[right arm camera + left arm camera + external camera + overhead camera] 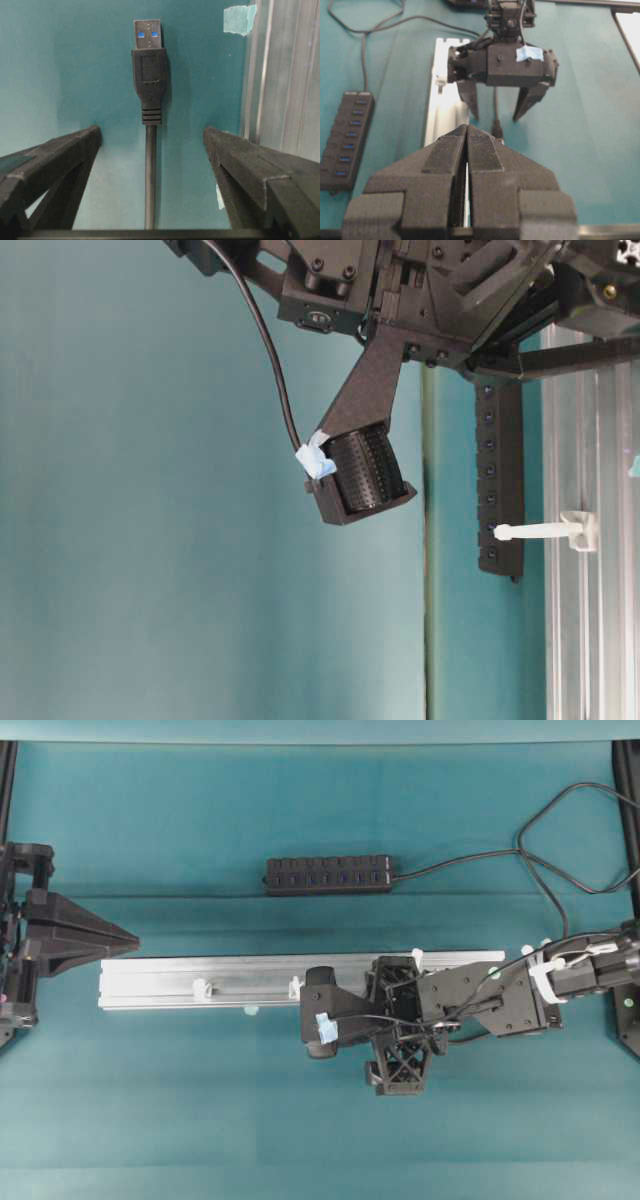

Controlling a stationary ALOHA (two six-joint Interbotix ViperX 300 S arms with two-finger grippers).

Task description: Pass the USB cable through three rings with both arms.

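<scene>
Teal mat (200, 1120): right gripper (150, 145) spread astride cable (149, 170); centre, then pinch behind plug (148, 80). Left gripper (466, 150) pressed together.

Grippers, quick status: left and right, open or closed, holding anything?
Left gripper: closed, holding nothing.
Right gripper: open, fingers either side of the USB cable on the table, not gripping it.
</scene>
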